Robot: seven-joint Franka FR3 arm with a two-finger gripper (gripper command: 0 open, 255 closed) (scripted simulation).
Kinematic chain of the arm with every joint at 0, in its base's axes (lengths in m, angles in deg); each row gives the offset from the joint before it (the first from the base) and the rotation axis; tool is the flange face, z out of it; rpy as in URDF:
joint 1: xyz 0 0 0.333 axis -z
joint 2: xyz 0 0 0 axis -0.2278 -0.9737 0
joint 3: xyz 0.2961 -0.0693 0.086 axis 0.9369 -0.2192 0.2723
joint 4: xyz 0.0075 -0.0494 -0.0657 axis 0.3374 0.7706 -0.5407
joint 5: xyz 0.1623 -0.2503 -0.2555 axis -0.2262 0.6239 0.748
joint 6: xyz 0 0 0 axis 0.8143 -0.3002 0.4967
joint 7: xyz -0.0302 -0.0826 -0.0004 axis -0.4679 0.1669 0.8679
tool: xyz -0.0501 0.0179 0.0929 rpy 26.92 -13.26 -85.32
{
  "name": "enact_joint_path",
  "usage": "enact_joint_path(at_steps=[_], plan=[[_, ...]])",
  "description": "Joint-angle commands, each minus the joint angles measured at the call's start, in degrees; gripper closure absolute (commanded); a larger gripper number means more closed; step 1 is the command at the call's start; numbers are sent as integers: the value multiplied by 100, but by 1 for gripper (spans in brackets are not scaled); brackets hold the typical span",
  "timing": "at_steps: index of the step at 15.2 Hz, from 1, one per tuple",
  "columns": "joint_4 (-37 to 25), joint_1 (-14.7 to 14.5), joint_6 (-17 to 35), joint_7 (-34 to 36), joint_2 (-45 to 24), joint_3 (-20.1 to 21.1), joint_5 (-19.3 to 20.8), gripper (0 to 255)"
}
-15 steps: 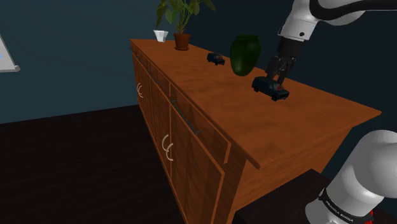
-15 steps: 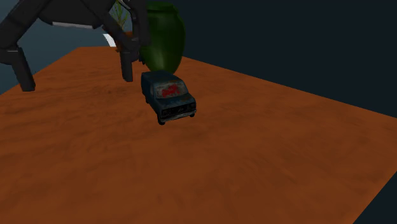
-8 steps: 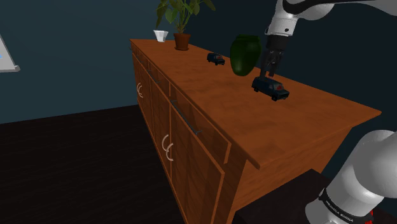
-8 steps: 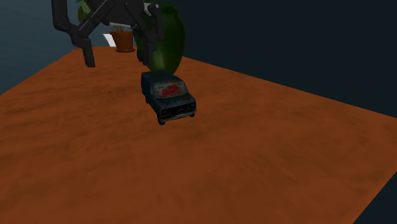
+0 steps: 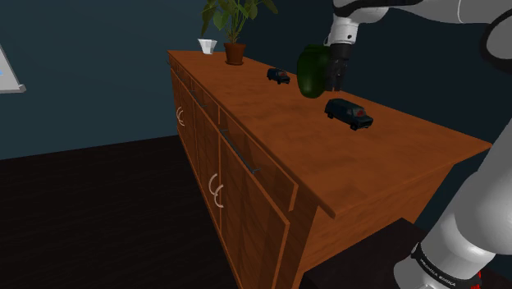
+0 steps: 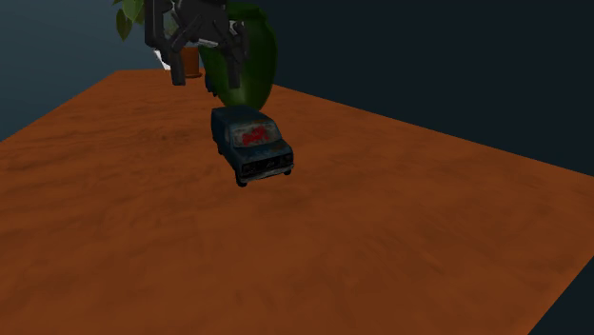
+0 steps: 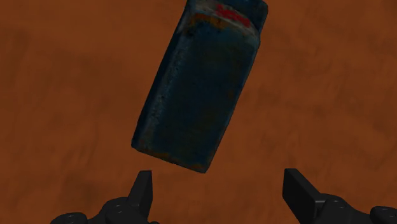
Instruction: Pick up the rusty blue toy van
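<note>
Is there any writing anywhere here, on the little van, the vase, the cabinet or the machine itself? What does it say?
black band low on the white arm: a row of small white letters, too small to read.
blue toy van: no words; the red and orange marks are rust-like patches, not letters.
wooden cabinet and green vase: no writing to be seen.

dim, even render — flat light | no glare | soft shadows — sharp edges
</note>
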Motion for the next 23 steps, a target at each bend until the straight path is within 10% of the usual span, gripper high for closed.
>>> enact_joint_path(at_steps=[1, 10, 11, 23], plan=[[-553, 81, -224, -268, -486, -63, -93, 0], [183, 55, 400, -285, -368, -40, -56, 0], [204, 58, 405, -291, -353, -43, -50, 255], [-93, 66, 157, -276, -404, -46, -67, 255]])
